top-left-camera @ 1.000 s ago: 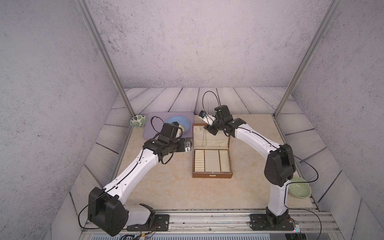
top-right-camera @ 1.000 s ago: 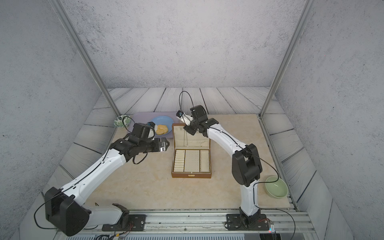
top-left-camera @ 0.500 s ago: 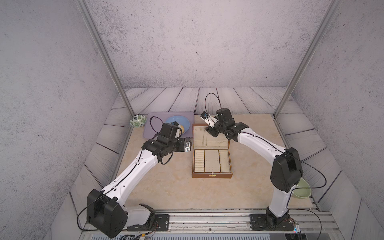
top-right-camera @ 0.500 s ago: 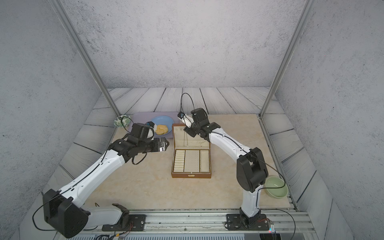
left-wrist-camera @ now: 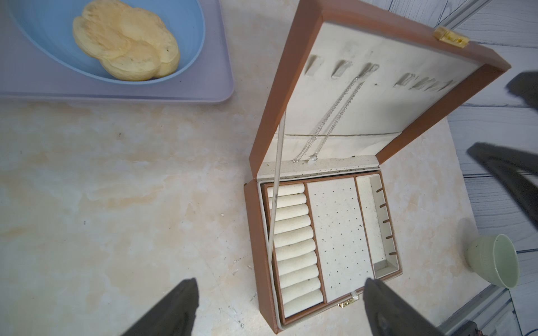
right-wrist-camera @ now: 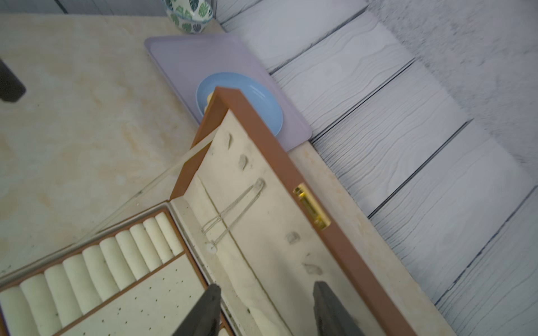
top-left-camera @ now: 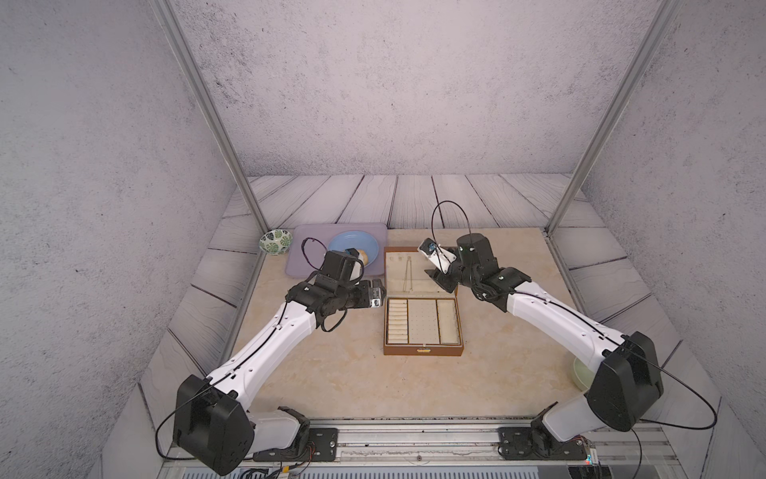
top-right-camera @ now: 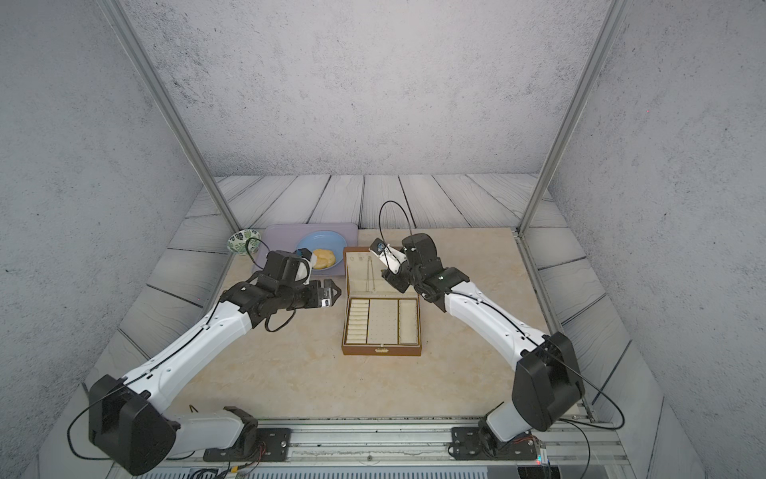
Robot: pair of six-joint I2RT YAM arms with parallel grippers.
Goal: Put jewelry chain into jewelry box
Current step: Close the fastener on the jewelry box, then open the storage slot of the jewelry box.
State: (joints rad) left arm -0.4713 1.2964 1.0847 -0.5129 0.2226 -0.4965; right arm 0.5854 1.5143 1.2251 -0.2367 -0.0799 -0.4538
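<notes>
Moved: right gripper (right-wrist-camera: pixel 266 286) draws back toward 3 o'clock, jaws apart, empty. At 9 o'clock of jewelry box (top-left-camera: pixel 422 351), left gripper (left-wrist-camera: pixel 279 280) gapes, empty. Seemingly done: jewelry chain (left-wrist-camera: pixel 329 122) hangs from lid hook (left-wrist-camera: pixel 367 71), 12 o'clock. Remaining: retreat.

Top views are looking down from high at front over whole tabletop (top-left-camera: pixel 331 373); L & R wrist cams are looking close-up, both catching jewelry box (left-wrist-camera: pixel 337 232).
</notes>
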